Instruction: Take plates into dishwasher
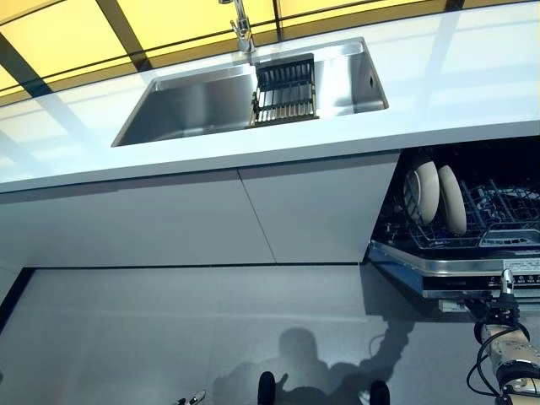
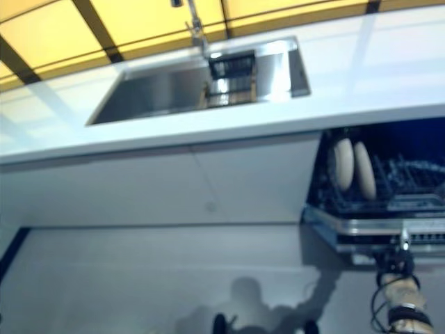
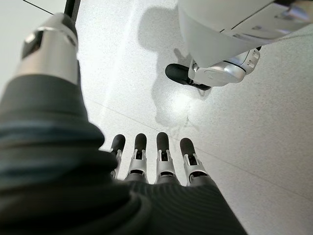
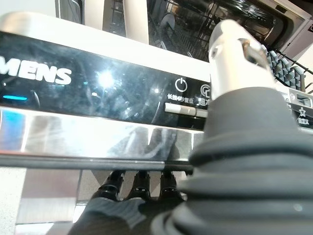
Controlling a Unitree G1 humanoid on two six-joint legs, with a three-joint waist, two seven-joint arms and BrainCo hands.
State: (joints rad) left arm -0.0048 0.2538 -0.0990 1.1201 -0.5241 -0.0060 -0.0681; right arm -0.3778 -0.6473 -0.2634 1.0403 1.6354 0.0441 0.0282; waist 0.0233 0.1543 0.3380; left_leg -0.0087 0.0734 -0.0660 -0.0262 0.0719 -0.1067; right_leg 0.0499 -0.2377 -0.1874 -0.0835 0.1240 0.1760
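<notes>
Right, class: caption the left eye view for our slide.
Two plates stand in the open dishwasher; right hand under its door.

A kitchen: steel sink (image 1: pixel 202 105), white worktop (image 1: pixel 439 93), open dishwasher (image 1: pixel 472 253) holding plates (image 1: pixel 434 196).

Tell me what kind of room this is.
Most likely a home kitchen: a steel sink with a tap set in a white countertop, and an open dishwasher with plates racked inside.
</notes>
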